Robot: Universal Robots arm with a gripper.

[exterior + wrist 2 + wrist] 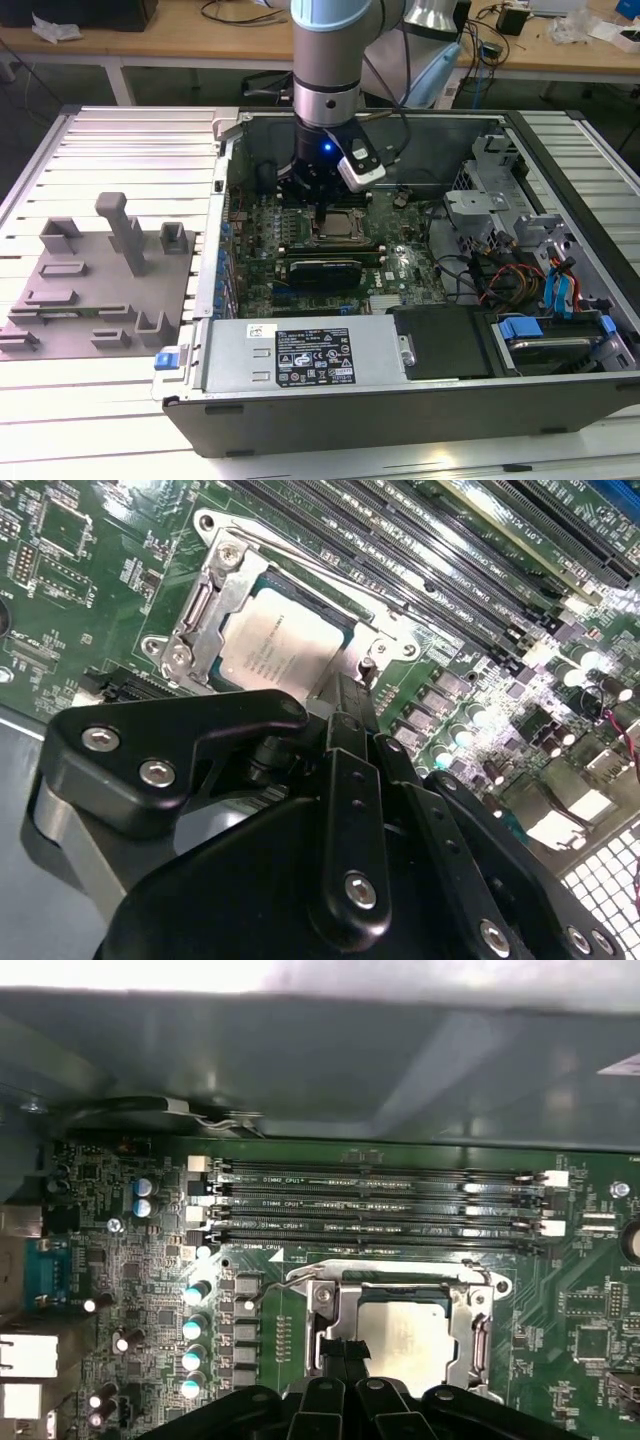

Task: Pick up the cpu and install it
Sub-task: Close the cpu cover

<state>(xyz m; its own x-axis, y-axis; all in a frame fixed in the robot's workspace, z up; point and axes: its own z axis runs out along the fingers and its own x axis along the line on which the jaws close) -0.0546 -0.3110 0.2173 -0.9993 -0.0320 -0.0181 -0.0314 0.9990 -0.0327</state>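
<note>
Silver-topped cpu (285, 650) lies flat inside the socket frame (205, 600) on the motherboard (80, 570). Gripper (347, 695) hangs at the chip's edge, fingers pinched together, gripping nothing I can make out. My worry: if the chip sits slightly skewed, a downward press there could bend socket pins.

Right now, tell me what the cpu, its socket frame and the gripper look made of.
The cpu: pale silver top with a dull sheen, probably matte metal. The socket frame: bright stamped metal, its shiny edges glinting. The gripper: matte black links with silver screws, coated metal or plastic; cannot tell which.
</note>
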